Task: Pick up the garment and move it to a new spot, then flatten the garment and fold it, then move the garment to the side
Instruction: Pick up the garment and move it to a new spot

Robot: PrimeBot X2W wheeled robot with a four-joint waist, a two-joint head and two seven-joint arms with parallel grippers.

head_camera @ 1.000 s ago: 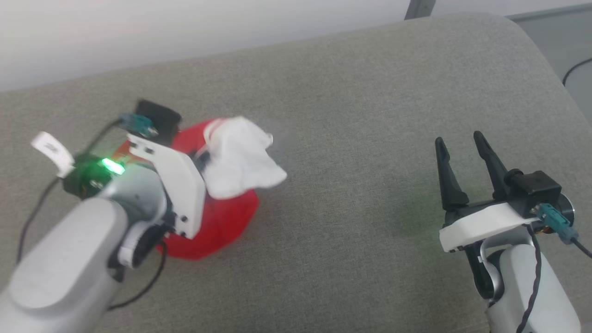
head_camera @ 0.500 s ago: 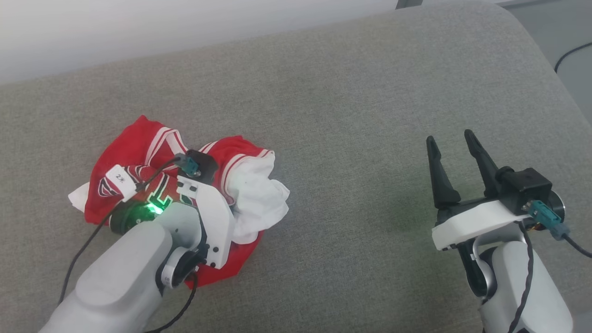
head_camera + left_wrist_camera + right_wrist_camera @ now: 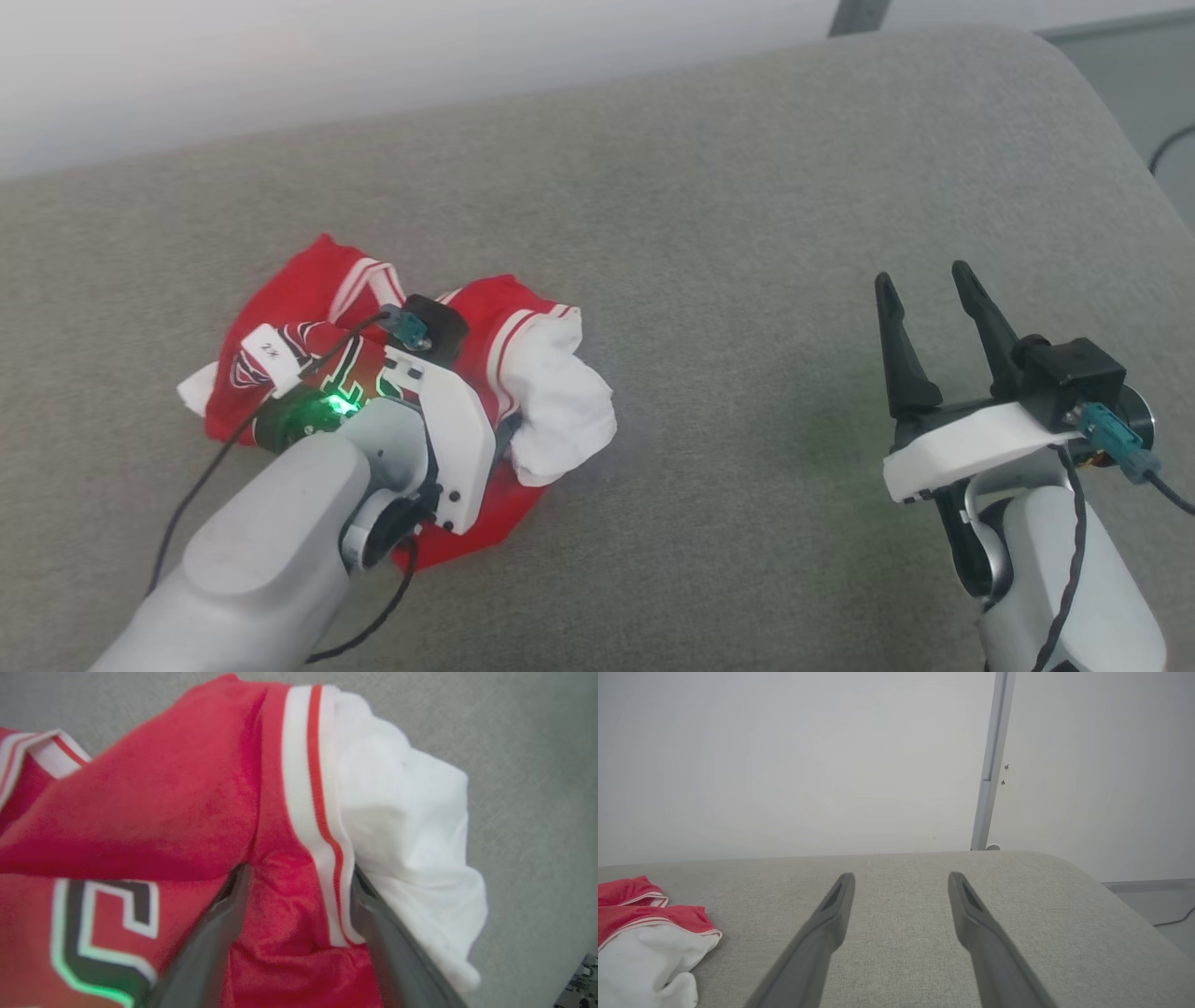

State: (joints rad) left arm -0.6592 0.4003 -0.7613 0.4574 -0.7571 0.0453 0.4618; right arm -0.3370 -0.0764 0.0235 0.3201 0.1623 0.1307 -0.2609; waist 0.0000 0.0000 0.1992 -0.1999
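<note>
The garment lies crumpled on the grey cushion, red with a white sleeve bunched on its right side and part of the black lettering showing. My left arm's wrist points down into the heap and hides the fingers. In the left wrist view my left gripper is open, its fingers sunk into the garment on either side of a red fold by the striped trim. My right gripper is open and holds nothing, well to the right of the garment; it shows again in its own view.
The grey cushion stretches wide between the garment and my right gripper and beyond it to a rounded far right corner. A pale wall runs behind. A grey pole stands at the back right, and a dark cable lies on the floor there.
One second ago the garment hung bunched from my left gripper above the cushion. It now lies on the cushion, looser, with my left arm lowered onto it. The right arm stayed put.
</note>
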